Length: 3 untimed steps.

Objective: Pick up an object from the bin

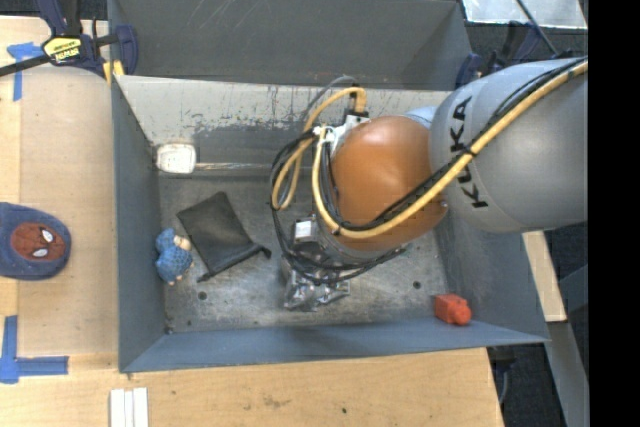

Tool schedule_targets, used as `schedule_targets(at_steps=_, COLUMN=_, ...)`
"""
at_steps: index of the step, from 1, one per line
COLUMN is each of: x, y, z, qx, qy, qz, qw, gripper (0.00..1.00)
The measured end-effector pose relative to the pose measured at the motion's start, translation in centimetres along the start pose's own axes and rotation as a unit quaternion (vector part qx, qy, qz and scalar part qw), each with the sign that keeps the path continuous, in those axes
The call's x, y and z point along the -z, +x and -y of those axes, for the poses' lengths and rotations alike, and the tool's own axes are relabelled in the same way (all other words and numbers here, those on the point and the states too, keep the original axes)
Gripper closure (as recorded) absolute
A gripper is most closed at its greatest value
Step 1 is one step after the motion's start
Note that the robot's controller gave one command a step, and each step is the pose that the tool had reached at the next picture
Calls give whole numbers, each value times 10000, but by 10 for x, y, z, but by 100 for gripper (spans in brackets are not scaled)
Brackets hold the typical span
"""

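The gripper (315, 292), parted or clenched I cannot tell, is hanging low at a crinkled silvery object by the bin's (300, 345) front wall, the flat black pouch (215, 227) lying just left.

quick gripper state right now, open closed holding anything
Gripper: cannot be told whether open or shut; it is low over the bin floor, right of the black flat piece.

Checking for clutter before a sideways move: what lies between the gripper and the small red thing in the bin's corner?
Nothing: the camera view shows bare bin floor between the gripper and the red object.
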<state>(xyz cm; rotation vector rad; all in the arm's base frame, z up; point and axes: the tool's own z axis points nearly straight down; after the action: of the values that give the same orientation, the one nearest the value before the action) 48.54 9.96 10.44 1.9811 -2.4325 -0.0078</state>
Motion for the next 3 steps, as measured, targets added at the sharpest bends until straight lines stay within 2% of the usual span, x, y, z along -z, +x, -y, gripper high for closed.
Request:
schedule_targets(at_steps=1, x=4, y=0, z=2, qx=-8, qy=37, qz=12, qw=10000, gripper=0)
schedule_targets(at_steps=2, x=71, y=19, z=91, qx=-692, qy=90, qz=25, qw=9976, gripper=0)
schedule_targets(at_steps=3, x=-17, y=53, z=45, qx=578, qy=27, qz=4, qw=9983, gripper=0)
